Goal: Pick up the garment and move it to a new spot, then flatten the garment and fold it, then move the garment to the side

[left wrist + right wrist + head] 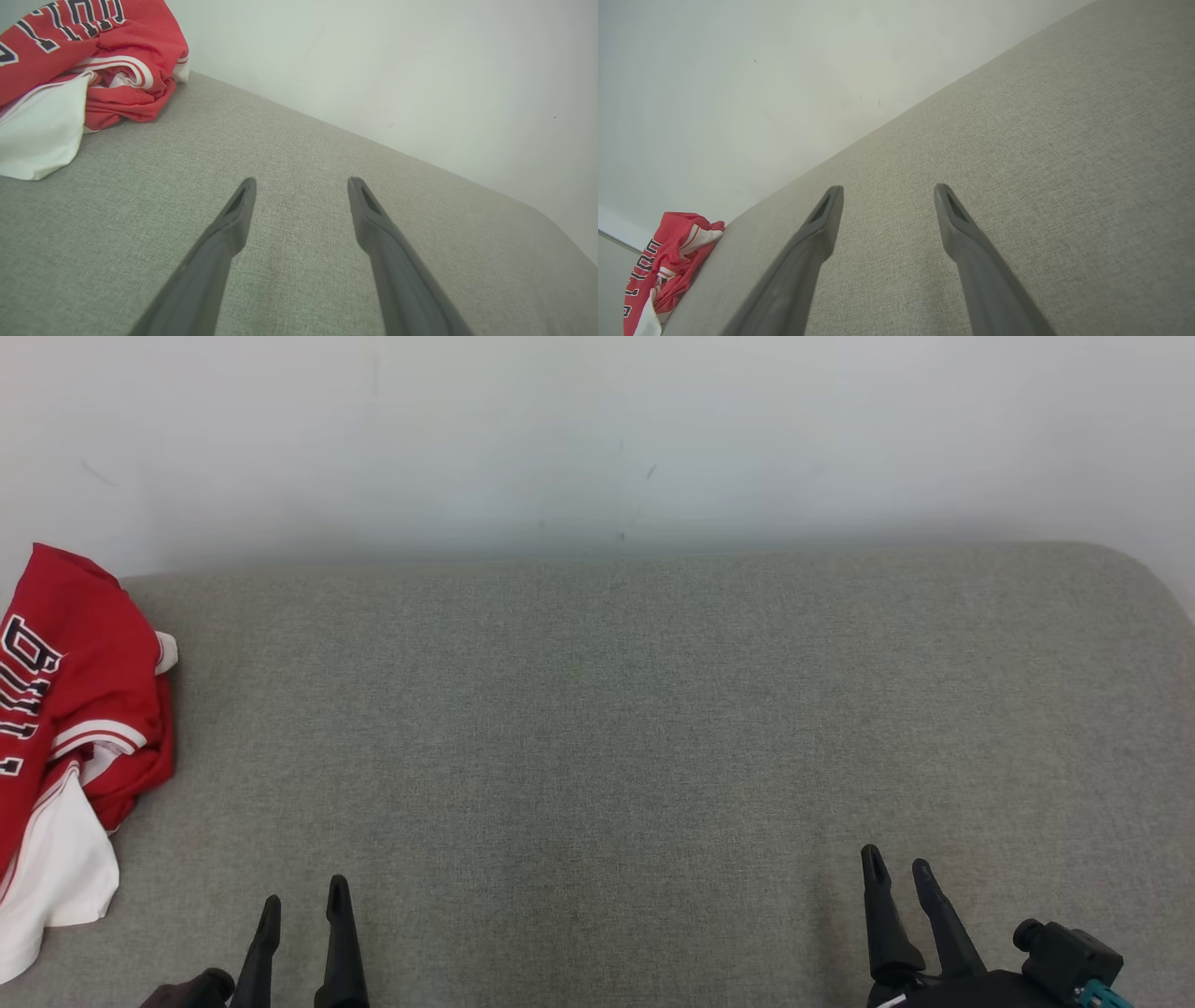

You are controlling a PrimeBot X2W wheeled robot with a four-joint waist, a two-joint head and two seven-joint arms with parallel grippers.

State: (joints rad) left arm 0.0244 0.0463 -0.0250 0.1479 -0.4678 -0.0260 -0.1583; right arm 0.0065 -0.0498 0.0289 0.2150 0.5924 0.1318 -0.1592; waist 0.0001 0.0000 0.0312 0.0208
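Note:
The garment is a crumpled red and white jersey with dark lettering, heaped at the far left edge of the grey fabric surface. It also lies at the upper left of the left wrist view, garment, and small at the lower left of the right wrist view, garment. My left gripper stands open at the lower left, to the right of the heap and apart from it, nothing between its fingers. At the lower right my right gripper is open too and holds nothing. Both hover over bare fabric.
A pale wall runs along the back of the surface. The surface's far right corner is rounded. Wide bare fabric stretches between the two grippers and to the right of the garment.

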